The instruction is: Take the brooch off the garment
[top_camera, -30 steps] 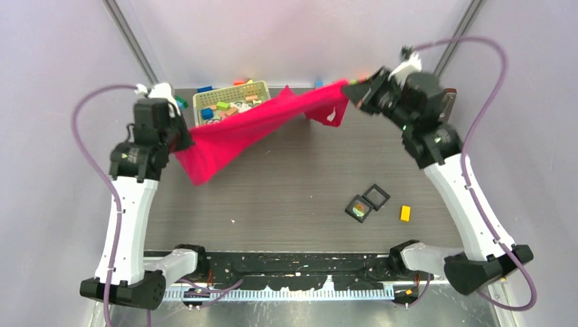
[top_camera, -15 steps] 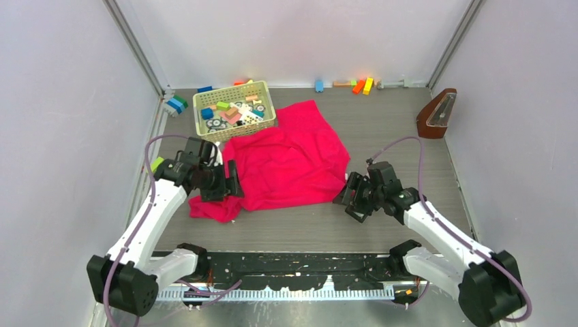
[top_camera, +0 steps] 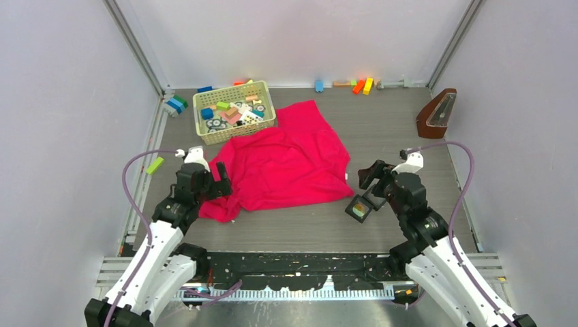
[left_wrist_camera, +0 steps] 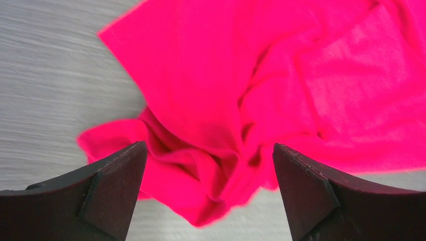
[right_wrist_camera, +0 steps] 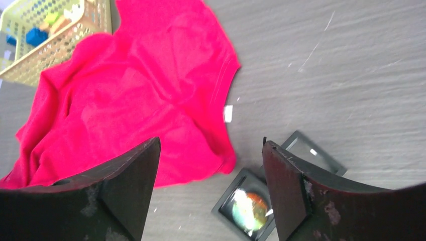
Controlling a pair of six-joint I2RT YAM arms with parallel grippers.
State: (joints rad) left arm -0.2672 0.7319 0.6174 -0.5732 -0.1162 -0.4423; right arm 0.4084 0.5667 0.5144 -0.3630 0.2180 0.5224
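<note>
The crimson-pink garment (top_camera: 286, 167) lies crumpled on the table's middle; it also fills the left wrist view (left_wrist_camera: 211, 75) and the left half of the right wrist view (right_wrist_camera: 130, 100). The brooch (top_camera: 358, 209) (right_wrist_camera: 249, 208), round, pale with green and orange tints, rests in a black square tray (right_wrist_camera: 226, 201) just off the garment's near right corner. My left gripper (top_camera: 221, 180) (left_wrist_camera: 209, 145) hovers open over the garment's bunched near left corner, holding nothing. My right gripper (top_camera: 368, 182) (right_wrist_camera: 211, 141) is open above the garment's right edge and the tray, also with nothing in it.
A second black tray (right_wrist_camera: 311, 153) sits beside the first. A yellow basket (top_camera: 269, 109) of toy blocks touches the garment's far left edge. Loose blocks (top_camera: 361, 85) line the back wall, a brown wedge-shaped object (top_camera: 436, 114) stands far right, and a green block (top_camera: 155, 164) lies left.
The garment, held stretched in the air between both shut grippers, has dropped flat onto the table. Both grippers have opened, let go and pulled back toward the near side.
</note>
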